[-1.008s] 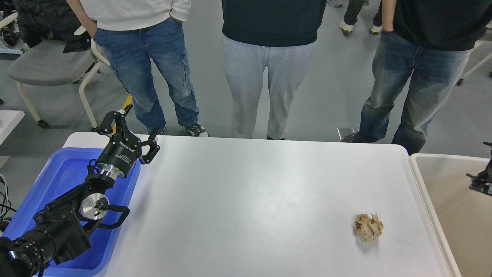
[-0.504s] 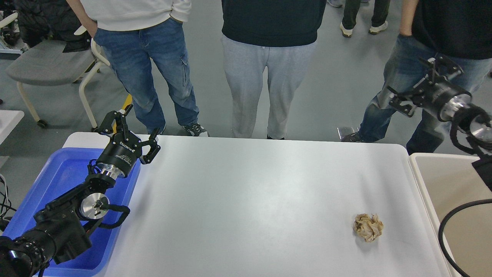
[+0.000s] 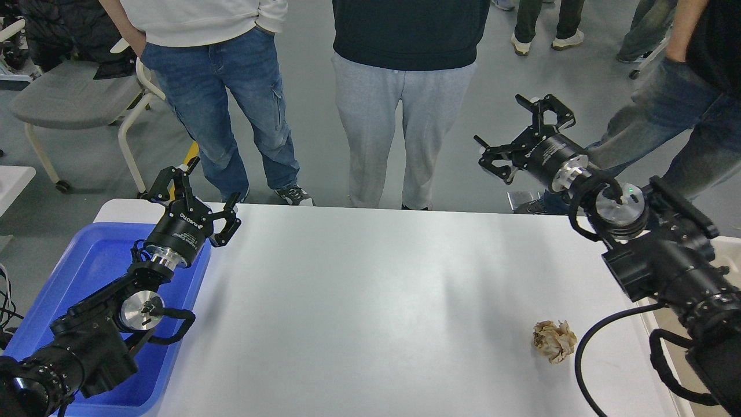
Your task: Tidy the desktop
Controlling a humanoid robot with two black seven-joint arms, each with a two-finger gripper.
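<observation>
Desktop point(image 3: 370, 301) with crumpled paper ball point(image 3: 554, 341), blue tray point(image 3: 98, 260); left gripper point(image 3: 194, 188), right gripper point(image 3: 524, 130) spread, empty.

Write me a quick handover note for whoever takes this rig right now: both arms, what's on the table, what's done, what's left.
Left gripper: open, empty, above the far end of the blue tray.
Right gripper: open, empty, raised past the far edge of the desktop.
One crumpled paper ball lies on the desktop near its right side, untouched.
Beige bin sits off the right edge, mostly hidden by the right arm.
Done: nothing else shows on the desktop.
Left: probably pick up the ball with the right gripper and bin it.
</observation>
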